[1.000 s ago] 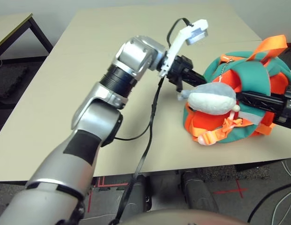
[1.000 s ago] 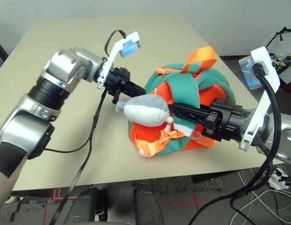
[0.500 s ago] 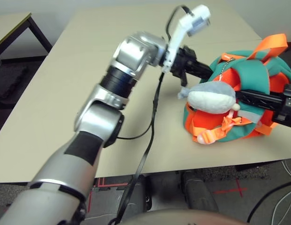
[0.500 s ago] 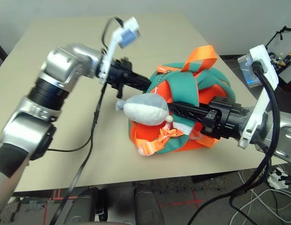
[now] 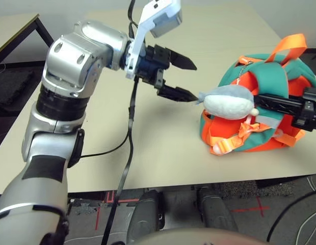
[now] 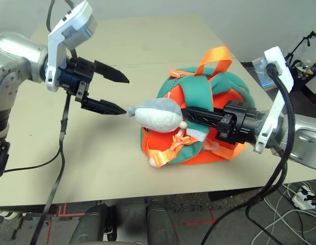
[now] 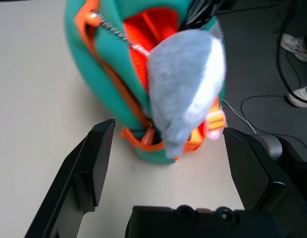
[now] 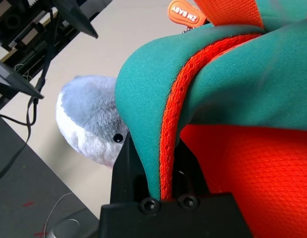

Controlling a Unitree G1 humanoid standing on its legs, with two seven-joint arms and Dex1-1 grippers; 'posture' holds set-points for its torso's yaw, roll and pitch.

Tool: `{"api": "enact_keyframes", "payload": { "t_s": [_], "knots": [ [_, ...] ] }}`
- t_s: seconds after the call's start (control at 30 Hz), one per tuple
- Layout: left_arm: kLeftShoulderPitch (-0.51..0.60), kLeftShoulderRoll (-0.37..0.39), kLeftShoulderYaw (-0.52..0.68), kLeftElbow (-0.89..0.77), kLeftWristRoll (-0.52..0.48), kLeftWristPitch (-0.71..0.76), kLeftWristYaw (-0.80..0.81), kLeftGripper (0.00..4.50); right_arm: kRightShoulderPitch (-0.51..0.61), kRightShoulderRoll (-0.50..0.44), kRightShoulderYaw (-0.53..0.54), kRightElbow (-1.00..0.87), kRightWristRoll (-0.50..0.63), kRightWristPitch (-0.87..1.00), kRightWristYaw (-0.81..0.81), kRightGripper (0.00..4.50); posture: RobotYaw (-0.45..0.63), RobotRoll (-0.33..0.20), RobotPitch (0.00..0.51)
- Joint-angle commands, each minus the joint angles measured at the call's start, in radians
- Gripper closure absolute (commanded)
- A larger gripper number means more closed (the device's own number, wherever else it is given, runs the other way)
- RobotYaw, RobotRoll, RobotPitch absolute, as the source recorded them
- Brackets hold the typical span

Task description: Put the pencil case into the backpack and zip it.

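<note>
Our left gripper [image 5: 184,79] has pulled back from the rounded teal-and-orange fabric backpack [image 6: 219,97], fingers now spread, empty. Right gripper [image 8: 158,163] pinches the backpack's teal edge. White pencil case not visible, presumably inside; zipping likely comes next

Teal-green and orange backpack [image 6: 219,102], grey-and-white plush charm [image 6: 157,115], pale beige table [image 6: 163,41].

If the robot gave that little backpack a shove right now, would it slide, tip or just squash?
Probably squash first: the backpack looks like soft fleece, and its edge folds where the right gripper pinches it. It stands upright and rounded, so tipping seems possible. The plush charm hangs from a chain and would likely swing.
</note>
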Motion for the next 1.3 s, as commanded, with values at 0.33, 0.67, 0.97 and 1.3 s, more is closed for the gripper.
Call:
{"api": "enact_keyframes", "payload": {
  "t_s": [0.33,0.67,0.97,1.3],
  "knots": [
    [-0.03,-0.076,-0.101,0.112,0.063,-0.161,-0.018,0.0,-0.007,-0.002,-0.006,-0.016,0.013,0.021,-0.003,4.31,-0.13,0.0,0.092],
    [-0.048,-0.166,-0.16,0.173,0.106,-0.204,-0.025,0.0,0.002,-0.002,-0.016,-0.03,0.031,0.018,-0.025,4.31,-0.14,0.0,0.103],
    [-0.032,-0.17,-0.177,0.138,0.09,-0.166,-0.038,0.66,-0.01,0.003,0.002,-0.025,0.021,0.017,-0.023,4.31,-0.13,0.0,0.108],
    [-0.031,-0.188,-0.154,0.145,0.085,-0.15,-0.003,3.91,-0.031,0.008,0.018,-0.012,0.001,0.023,-0.005,4.31,-0.12,0.0,0.107]
  ]
}}
